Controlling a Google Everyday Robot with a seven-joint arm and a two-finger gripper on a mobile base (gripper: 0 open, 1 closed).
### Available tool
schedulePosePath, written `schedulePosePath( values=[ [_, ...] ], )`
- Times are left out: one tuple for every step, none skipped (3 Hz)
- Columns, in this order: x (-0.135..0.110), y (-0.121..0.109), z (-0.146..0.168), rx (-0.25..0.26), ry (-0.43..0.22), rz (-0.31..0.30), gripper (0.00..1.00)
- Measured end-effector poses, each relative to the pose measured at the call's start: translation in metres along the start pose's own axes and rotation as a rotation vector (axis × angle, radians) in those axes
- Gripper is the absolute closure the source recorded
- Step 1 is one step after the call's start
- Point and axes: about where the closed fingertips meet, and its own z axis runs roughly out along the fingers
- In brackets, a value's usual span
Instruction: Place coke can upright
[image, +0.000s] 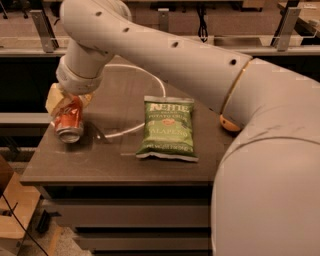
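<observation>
Clamping the dented red coke can (69, 124), the pale pincer (67, 109) sits leftward over the smooth table (115, 167).

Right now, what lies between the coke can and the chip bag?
Camera view: only bare tabletop crossed by a thin white cable. The gripper clasps the coke can at the table's left; the chip bag lies mid-table.

The dark table (115, 167) carried a green chips bag (167, 129) lying flat near its middle, a white cable (122, 132) and an orange (229, 124) at the right. At its left side the gripper (70, 102) clasped the tilted coke can (69, 124).
</observation>
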Motion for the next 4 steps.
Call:
schedulePosePath(
  values=[
    [-0.012,-0.004,-0.015,-0.136,-0.139,-0.054,1.00],
    [-0.018,-0.009,-0.036,-0.188,-0.278,-0.154,1.00],
    [-0.021,-0.013,-0.062,-0.125,-0.382,-0.297,1.00],
    [-0.022,-0.014,-0.062,-0.113,-0.384,-0.331,1.00]
  ],
)
